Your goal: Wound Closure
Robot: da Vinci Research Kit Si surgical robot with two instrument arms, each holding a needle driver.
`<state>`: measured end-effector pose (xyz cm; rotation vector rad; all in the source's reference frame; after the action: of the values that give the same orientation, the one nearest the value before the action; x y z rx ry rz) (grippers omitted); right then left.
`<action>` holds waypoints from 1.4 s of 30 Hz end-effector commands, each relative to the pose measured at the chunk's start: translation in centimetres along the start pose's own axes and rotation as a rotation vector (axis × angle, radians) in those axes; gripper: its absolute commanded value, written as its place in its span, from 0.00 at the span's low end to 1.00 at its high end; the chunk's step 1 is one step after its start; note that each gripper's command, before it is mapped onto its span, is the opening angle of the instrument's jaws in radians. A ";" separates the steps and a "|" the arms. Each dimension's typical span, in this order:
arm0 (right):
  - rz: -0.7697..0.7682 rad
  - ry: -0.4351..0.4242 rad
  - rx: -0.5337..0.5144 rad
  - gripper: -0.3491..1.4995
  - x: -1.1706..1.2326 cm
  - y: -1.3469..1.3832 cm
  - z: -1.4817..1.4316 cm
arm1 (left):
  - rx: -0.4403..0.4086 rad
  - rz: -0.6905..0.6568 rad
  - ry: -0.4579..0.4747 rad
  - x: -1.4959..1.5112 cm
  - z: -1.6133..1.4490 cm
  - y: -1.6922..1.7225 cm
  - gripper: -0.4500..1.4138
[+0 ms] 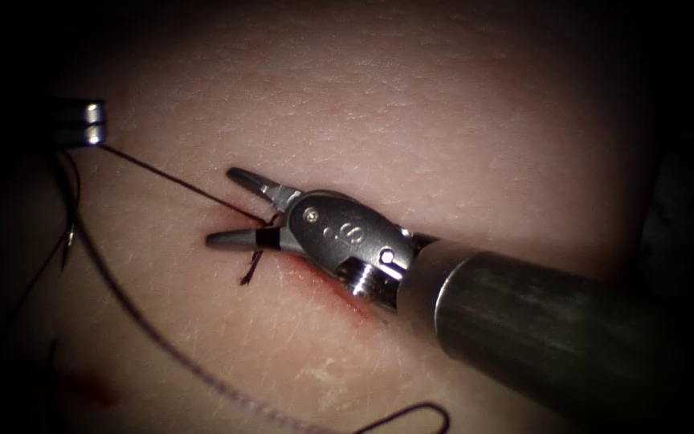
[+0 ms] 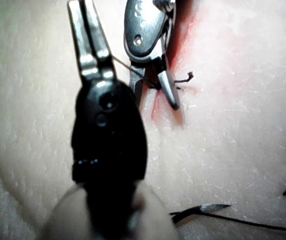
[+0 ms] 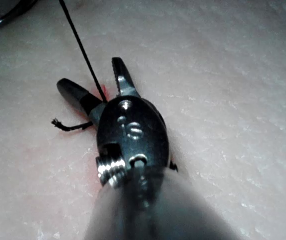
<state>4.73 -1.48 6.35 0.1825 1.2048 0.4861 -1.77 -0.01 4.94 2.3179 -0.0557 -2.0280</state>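
A: Steel on pale tissue point(image 1: 459, 104). From the endoscope, the right tool point(image 1: 242, 210) lies over the cut point(image 1: 327, 285), jaws parted in a V, holding nothing. A taut thread point(image 1: 162, 173) runs between those jaws from the stitch, out to the left tool point(image 1: 94, 123) well away on the left.

B: And that left one?

A: Clamped shut on the thread, right at its tips. A short cut end point(image 1: 251, 269) hangs just below the right tool's lower jaw. The needle point(image 1: 68, 241) lies loose on the tissue under the left tool, far left of the cut, not in the tissue.

B: Left wrist view?

A: Left tool point(image 2: 88, 37) closed, the thread point(image 2: 128, 67) leaving its jaws toward the right tool point(image 2: 155, 87), which stands open astride the red fluid point(image 2: 185, 35). The needle point(image 2: 207, 207) rests to the right of the left tool's shaft, apart from both.

B: Right wrist view?

A: Right tool point(image 3: 95, 82) spread wide, the thread point(image 3: 80, 45) passing through the gap, and the cut end point(image 3: 68, 126) curling beside one jaw.

B: Risks?

A: My read: that strand sits in a tool that can cut. Closing too near the knot could leave a tail too short to hold. Too hard a pull from the left could tear the edge of the cut.
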 end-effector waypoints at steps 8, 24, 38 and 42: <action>-0.003 0.019 0.010 0.94 -0.02 -0.06 0.20 | -0.006 0.010 -0.002 0.03 0.06 0.07 0.00; -0.004 0.047 0.019 0.76 0.10 -0.12 0.30 | -0.014 0.013 -0.010 0.06 0.13 0.10 0.00; -0.097 0.091 0.023 0.36 0.12 -0.11 0.00 | -0.023 0.033 -0.009 0.10 0.12 0.15 0.00; -0.069 0.083 -0.038 0.96 0.19 0.04 -0.51 | -0.025 0.050 -0.014 0.09 0.11 0.26 0.00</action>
<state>4.36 -1.40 5.98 0.0912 1.2879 0.4497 -1.82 -0.25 4.77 2.2617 -0.0908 -2.0091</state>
